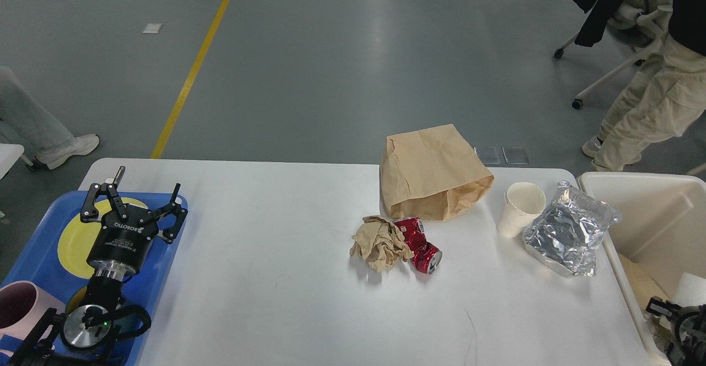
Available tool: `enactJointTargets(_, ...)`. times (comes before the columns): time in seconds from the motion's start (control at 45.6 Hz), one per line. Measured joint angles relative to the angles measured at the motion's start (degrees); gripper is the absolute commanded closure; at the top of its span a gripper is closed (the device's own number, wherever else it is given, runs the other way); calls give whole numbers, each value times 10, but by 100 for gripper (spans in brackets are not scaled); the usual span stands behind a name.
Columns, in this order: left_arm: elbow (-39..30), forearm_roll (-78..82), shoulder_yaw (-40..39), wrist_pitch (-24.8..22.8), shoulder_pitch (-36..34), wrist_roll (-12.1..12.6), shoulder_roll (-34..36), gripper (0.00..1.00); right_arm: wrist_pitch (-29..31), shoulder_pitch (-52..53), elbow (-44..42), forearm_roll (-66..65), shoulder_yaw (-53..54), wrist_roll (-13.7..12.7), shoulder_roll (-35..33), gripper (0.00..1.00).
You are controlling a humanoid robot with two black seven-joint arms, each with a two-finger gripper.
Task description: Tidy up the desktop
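Note:
The white desktop (265, 278) carries a brown paper bag (433, 173) lying on its side, a crumpled brown paper (380, 242), a crushed red can (420, 245) touching that paper, a white paper cup (518, 209) and a silver foil bag (571, 228). My left gripper (135, 203) hangs open over the blue tray (33, 256) at the left, with nothing between its fingers. My right gripper (659, 306) shows only as a small dark part at the bottom right, over the cream bin (651, 206); its fingers cannot be told apart.
On the tray are a yellow plate (74, 239) and a pink mug (22, 305). A white object (692, 294) lies inside the bin. A person (651, 101) and a wheeled chair stand beyond the table's far right corner.

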Motion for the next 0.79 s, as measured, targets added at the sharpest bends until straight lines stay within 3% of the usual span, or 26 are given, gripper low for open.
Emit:
enactJointTargets(0.307, 0, 0, 0, 0, 0, 0, 0, 3, 0, 4, 6, 1, 3, 0, -7, 0)
enactJointTargets(0.438, 0, 0, 0, 0, 0, 0, 0, 3, 12, 32, 46, 1, 3, -2, -25, 0)
enactJointTargets(0.636, 0, 0, 0, 0, 0, 1, 0, 3, 59, 179, 234, -15, -11, -9, -140, 0)
enactJointTargets(0.789, 0, 0, 0, 0, 0, 1, 0, 3, 70, 364, 417, -92, -88, -54, -200, 0)
